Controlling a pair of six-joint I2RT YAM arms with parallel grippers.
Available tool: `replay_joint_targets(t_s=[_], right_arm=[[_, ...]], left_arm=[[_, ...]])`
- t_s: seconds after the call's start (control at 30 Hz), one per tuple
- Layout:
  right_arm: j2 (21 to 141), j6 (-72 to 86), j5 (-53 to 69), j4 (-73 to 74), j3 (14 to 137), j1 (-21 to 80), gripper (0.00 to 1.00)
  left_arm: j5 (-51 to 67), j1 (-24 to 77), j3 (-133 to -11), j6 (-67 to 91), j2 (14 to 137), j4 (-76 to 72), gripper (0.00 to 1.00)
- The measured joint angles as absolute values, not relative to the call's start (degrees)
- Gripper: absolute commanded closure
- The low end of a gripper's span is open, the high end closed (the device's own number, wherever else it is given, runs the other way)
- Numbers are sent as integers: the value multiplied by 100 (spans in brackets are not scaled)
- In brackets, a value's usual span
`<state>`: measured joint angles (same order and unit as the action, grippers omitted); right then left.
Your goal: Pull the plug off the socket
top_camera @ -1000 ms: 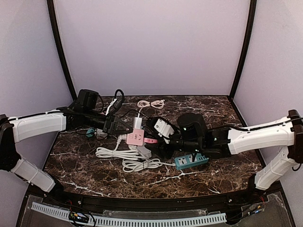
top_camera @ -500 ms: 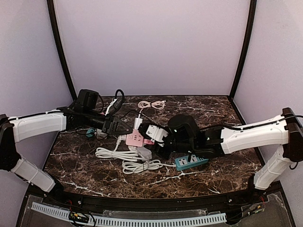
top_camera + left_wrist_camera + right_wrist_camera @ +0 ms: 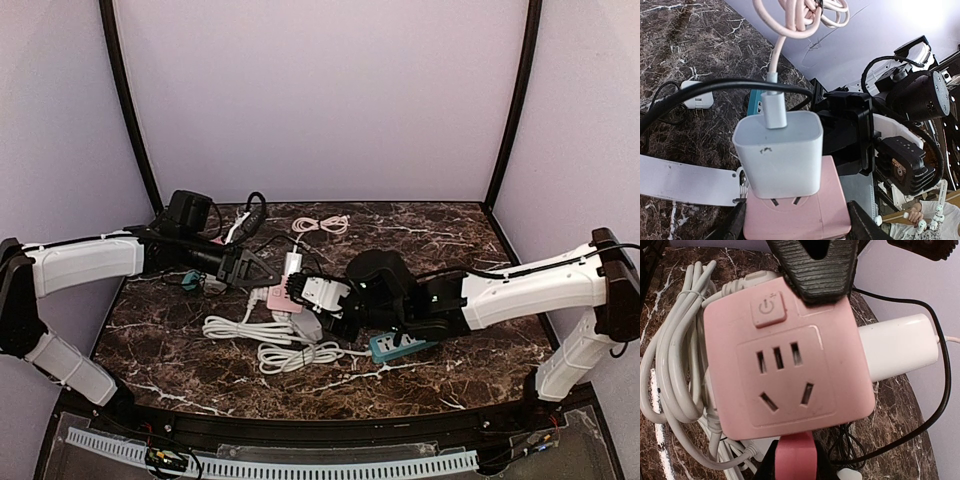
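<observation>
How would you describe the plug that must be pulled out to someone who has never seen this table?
Above the dark marble table the left gripper holds a pink socket cube. The plug is the pink one seated in one face of it, gripped by the right gripper. Unlike the small white adapter lying loose nearby, it is plugged in.

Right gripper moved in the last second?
Yes. In the top view the right gripper has shifted left, away from the teal power strip, onto the pink plug of the pink socket cube.
</observation>
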<state>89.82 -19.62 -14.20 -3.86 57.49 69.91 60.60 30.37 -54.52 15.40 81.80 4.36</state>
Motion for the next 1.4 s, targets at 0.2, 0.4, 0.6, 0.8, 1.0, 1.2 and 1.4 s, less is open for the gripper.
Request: replay_joint_targets(t_s=[0.2, 0.4, 0.6, 0.8, 1.0, 1.2, 1.4], right_arm=[[8984, -2097, -1538, -379, 5752, 7039, 96], [8982, -2246, -1651, -294, 5752, 7129, 100], [8995, -2412, -1855, -108, 5811, 7284, 100], [9061, -2508, -2064, 62, 5865, 7461, 100], [9100, -2528, -2228, 108, 5909, 7548, 100], [9133, -2480, -2506, 137, 5940, 7603, 100], [9262, -2324, -2775, 292, 6117, 7644, 100]], left_arm=[[6077, 3037, -5516, 1538, 8217, 528, 78], [6130, 3037, -5559, 1498, 8296, 648, 79], [6239, 3039, -5627, 1450, 8403, 777, 81], [6372, 3055, -5704, 1424, 8552, 967, 81], [6416, 3052, -5708, 1404, 8562, 1037, 81], [6410, 3055, -5725, 1367, 8571, 1035, 81], [6401, 3048, -5728, 1339, 8571, 1004, 82]])
